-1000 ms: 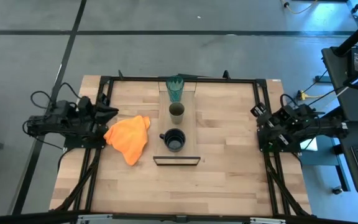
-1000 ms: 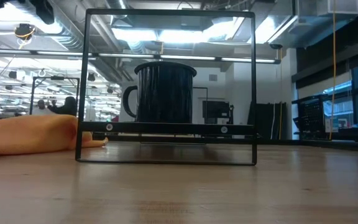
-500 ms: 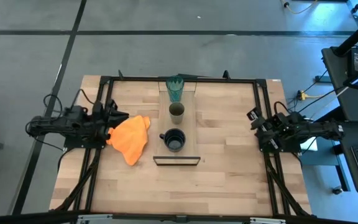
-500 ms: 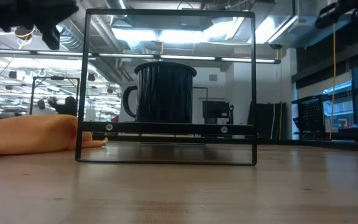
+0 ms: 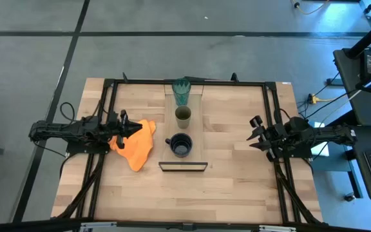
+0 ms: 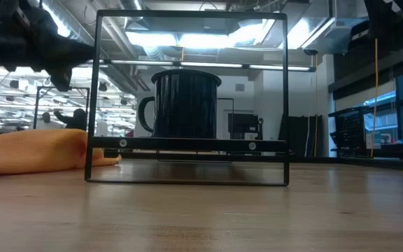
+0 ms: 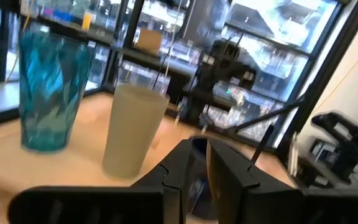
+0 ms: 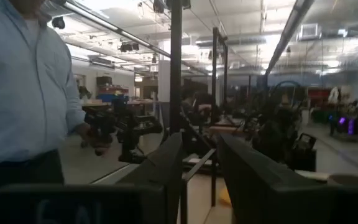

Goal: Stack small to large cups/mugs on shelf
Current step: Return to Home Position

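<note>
Three vessels stand in a row on the light-wood shelf (image 5: 199, 129). The teal tumbler (image 5: 181, 92) is at the far end, the olive cup (image 5: 183, 116) in the middle, and the navy mug (image 5: 181, 145) nearest the dark frame (image 5: 183, 166). In the left wrist view the tumbler (image 7: 51, 93) and the cup (image 7: 132, 130) stand upright, and the mug (image 7: 197, 180) is partly hidden behind the fingers. My left gripper (image 5: 136, 129) is shut and empty above the orange cloth (image 5: 134, 145). My right gripper (image 5: 252, 134) is open and empty to the right of the shelf.
The orange cloth lies crumpled to the left of the shelf, and it also shows in the low view (image 6: 33, 150). Black rails (image 5: 270, 116) run along the table's sides. A person in a light blue shirt (image 8: 17, 93) stands beyond the table.
Both arms have reached in from the table's sides toward the shelf. My left gripper has gone toward the right edge, out over the orange cloth. My right gripper has gone toward the left edge. The cups and the cloth have not moved.
</note>
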`<action>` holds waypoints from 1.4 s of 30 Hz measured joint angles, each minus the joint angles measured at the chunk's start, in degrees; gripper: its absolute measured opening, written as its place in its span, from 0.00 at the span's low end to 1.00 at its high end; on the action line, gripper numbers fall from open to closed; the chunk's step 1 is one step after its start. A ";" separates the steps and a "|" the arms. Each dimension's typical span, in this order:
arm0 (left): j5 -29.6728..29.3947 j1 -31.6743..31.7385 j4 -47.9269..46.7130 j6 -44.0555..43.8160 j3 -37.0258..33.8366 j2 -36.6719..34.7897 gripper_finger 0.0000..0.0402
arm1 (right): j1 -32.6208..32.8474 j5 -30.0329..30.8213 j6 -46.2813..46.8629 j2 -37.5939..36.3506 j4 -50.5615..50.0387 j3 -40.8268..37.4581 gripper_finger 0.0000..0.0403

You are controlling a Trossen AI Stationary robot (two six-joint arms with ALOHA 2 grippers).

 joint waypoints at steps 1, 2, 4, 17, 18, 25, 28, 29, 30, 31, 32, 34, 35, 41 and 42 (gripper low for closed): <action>-0.05 0.00 -0.84 -0.33 -0.22 0.02 0.12 | 0.00 0.01 0.88 0.00 -0.38 0.00 0.27; -0.21 0.02 -1.81 -0.73 -0.19 0.00 0.12 | 0.00 -0.01 1.00 0.00 -0.78 0.00 0.27; -0.58 0.12 -2.15 -0.73 -0.17 0.33 0.12 | 0.00 0.02 -0.30 0.00 -2.32 0.00 0.27; 1.25 1.62 -2.38 12.67 -0.17 0.92 0.12 | 0.00 0.10 -6.24 0.00 -8.88 0.00 0.27; 1.26 1.62 -2.39 12.38 -0.17 0.92 0.12 | 0.00 0.08 -5.66 0.00 -8.88 0.00 0.27; 1.27 1.62 -2.33 12.36 -0.17 0.92 0.12 | 0.00 0.06 -4.92 0.00 -8.95 0.00 0.27; 1.27 1.62 -2.29 12.36 -0.17 0.92 0.12 | 0.00 0.06 -5.00 0.00 -8.95 0.00 0.27; 1.27 1.62 -2.29 12.36 -0.17 0.92 0.12 | 0.00 0.04 -4.94 0.00 -8.97 0.00 0.27; 1.27 1.62 -2.29 12.36 -0.17 0.92 0.12 | 0.00 0.06 -4.92 0.00 -8.97 0.00 0.27; 1.27 1.62 -2.27 12.36 -0.17 0.92 0.12 | 0.00 0.06 -4.97 0.00 -8.97 0.00 0.27; 1.27 1.62 -2.25 12.35 -0.17 0.92 0.12 | 0.00 0.06 -5.00 0.00 -8.97 0.00 0.27; 1.27 1.62 -2.22 12.34 -0.15 0.92 0.12 | 0.00 0.06 -4.95 0.00 -8.99 0.00 0.27; 1.29 1.62 -2.22 12.35 -0.15 0.92 0.12 | 0.00 0.06 -4.92 0.00 -8.99 0.00 0.27; 1.29 1.62 -2.22 12.36 -0.12 0.92 0.12 | 0.00 0.06 -4.94 0.00 -9.01 0.00 0.27; 1.29 1.62 -2.22 12.34 -0.12 0.92 0.12 | 0.00 0.05 -5.00 0.00 -9.01 0.00 0.27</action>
